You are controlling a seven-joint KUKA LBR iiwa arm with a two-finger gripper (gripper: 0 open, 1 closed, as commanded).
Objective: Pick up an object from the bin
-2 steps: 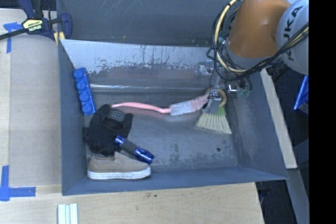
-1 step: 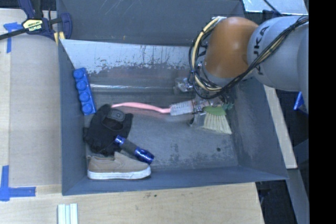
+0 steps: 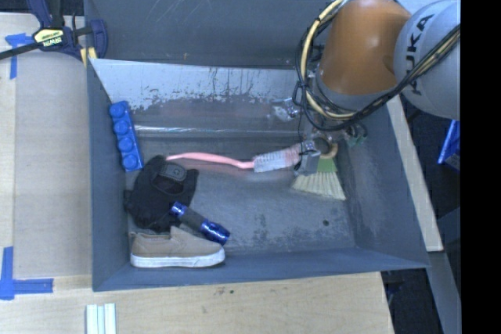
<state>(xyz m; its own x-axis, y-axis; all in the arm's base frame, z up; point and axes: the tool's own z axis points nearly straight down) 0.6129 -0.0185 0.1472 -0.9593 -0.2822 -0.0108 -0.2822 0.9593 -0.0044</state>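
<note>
the pink brush (image 3: 227,162) lies flat across the middle of the bin (image 3: 274,266), handle pointing left and white bristle head to the right. the gripper (image 3: 311,156) sits low in the bin right at that bristle head, touching it or just beside it. the arm's orange cover and cables hang over it, so i cannot tell whether the gripper is wide, narrow or closed on the head. a small whisk (image 3: 319,184) with pale green bristles lies just below the gripper, close enough that either of these 2 could be the target.

as i judge it, the task is at the grasp stage. the reach down is done, but nothing is lifted: the brush rests on the floor along its whole length. what is left is a sure closing on 1 thing, then the lift clear of the walls.

further left, well apart from the gripper, a blue block (image 3: 124,135) lies along the left wall. below it a black glove (image 3: 160,192), a blue torch (image 3: 202,224) and a tan shoe (image 3: 176,250) lie bunched in the near left corner.

count: 1 pink brush, 1 whisk, 1 blue block, 1 glove, 1 torch, 1 shoe, so 6 things in all.
</note>
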